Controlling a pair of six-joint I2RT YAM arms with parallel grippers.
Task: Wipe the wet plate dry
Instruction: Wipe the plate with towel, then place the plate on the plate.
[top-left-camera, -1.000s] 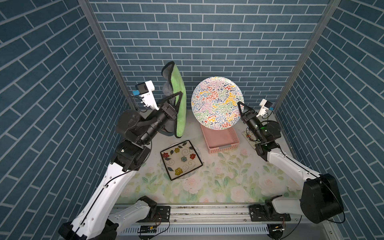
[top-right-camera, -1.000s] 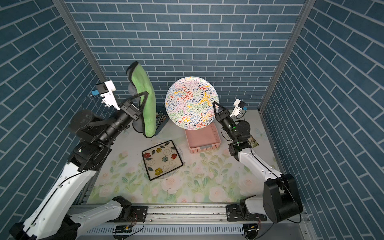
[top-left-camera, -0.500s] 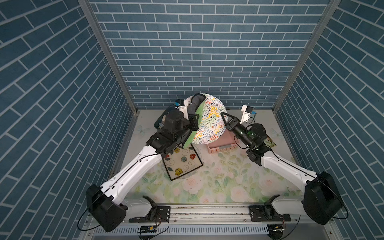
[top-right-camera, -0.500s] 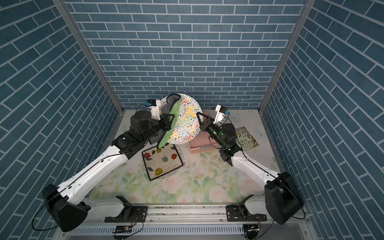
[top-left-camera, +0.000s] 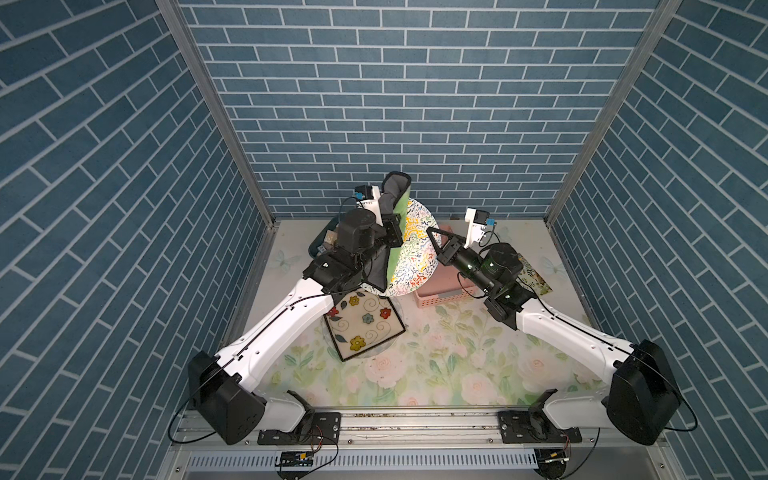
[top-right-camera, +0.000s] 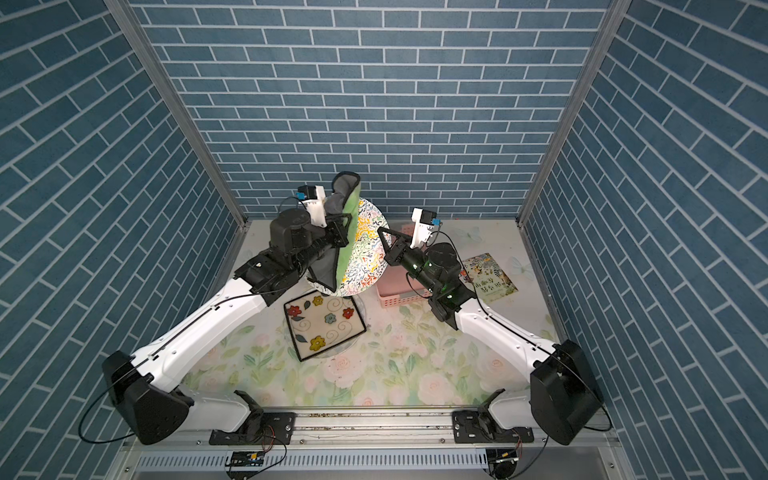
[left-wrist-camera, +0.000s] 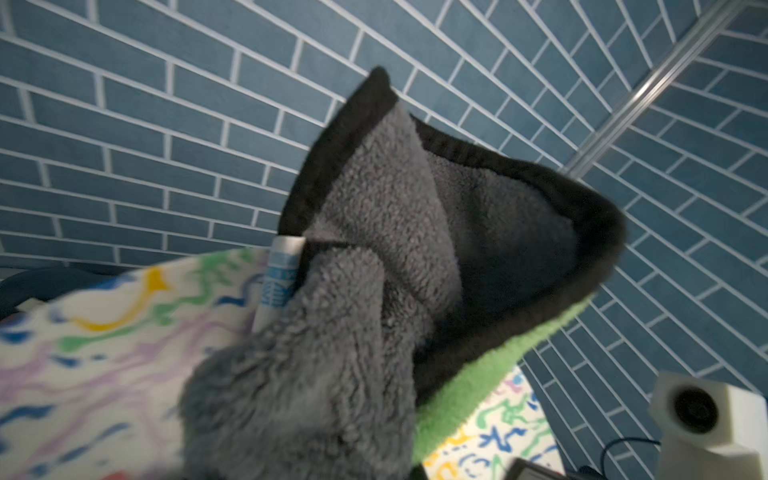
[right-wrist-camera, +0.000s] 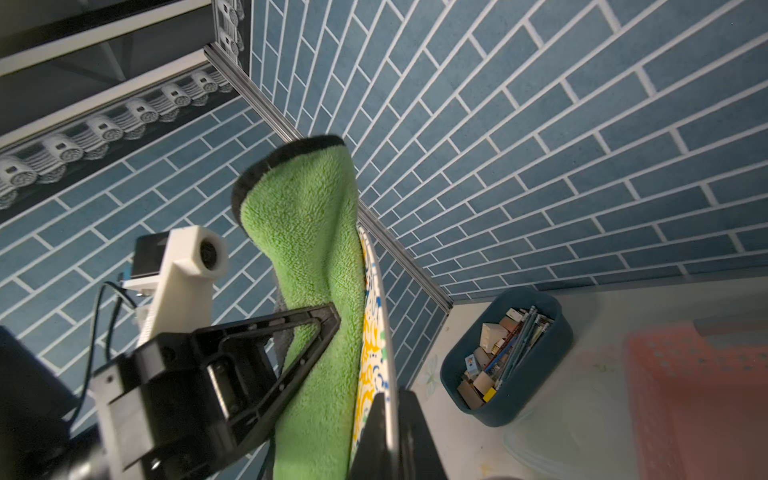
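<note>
Booklet (top-right-camera: 489, 277) on the table: there's print on its cover, but it's too small to read. Blue label (left-wrist-camera: 279, 282) peeking out beside the cloth (left-wrist-camera: 374, 291): blurred, illegible. Nothing readable here.

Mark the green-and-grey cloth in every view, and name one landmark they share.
A top view: cloth at centre, near the back wall, pressed on the patterned plate.
A top view: cloth just left of centre, against the plate.
Left wrist: cloth fills the middle, grey side showing.
Right wrist: cloth mid-picture, green side showing.
Shared landmark: the patterned plate, touching the cloth in all four views.
</note>
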